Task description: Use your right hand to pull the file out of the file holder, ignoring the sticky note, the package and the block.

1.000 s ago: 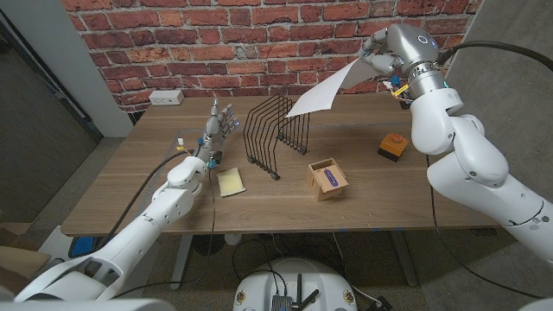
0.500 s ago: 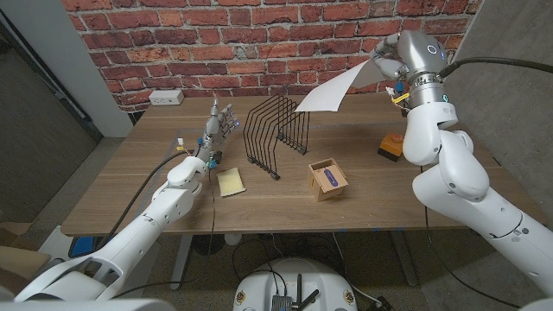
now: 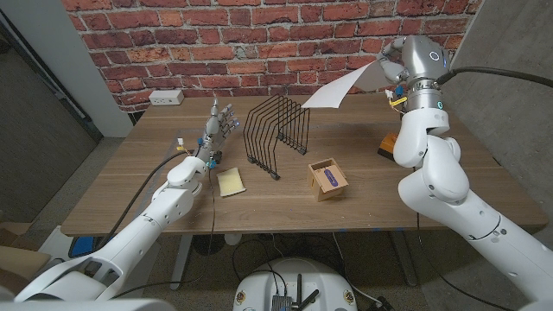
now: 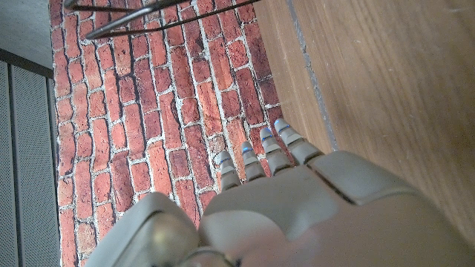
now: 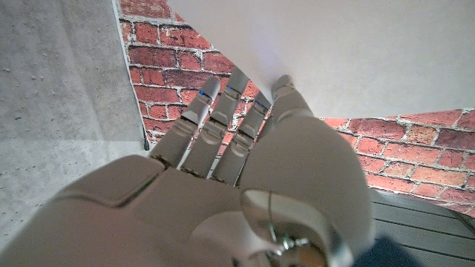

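Leftmost, the left robot hand (image 3: 220,123) stands idle, fingers apart, beside the file holder (image 3: 278,136). Rightward, the right robot hand (image 3: 390,67) holds the file (image 3: 344,86) aloft, apparently pinched by one edge; a loosening grip could drop it onto the bench (image 3: 155,186).

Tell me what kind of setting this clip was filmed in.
Probably an indoor office or lab corner set up for desk tasks: a wooden table against a brick wall, a power strip at the back edge, and desk items such as a wire file holder and a sticky note.
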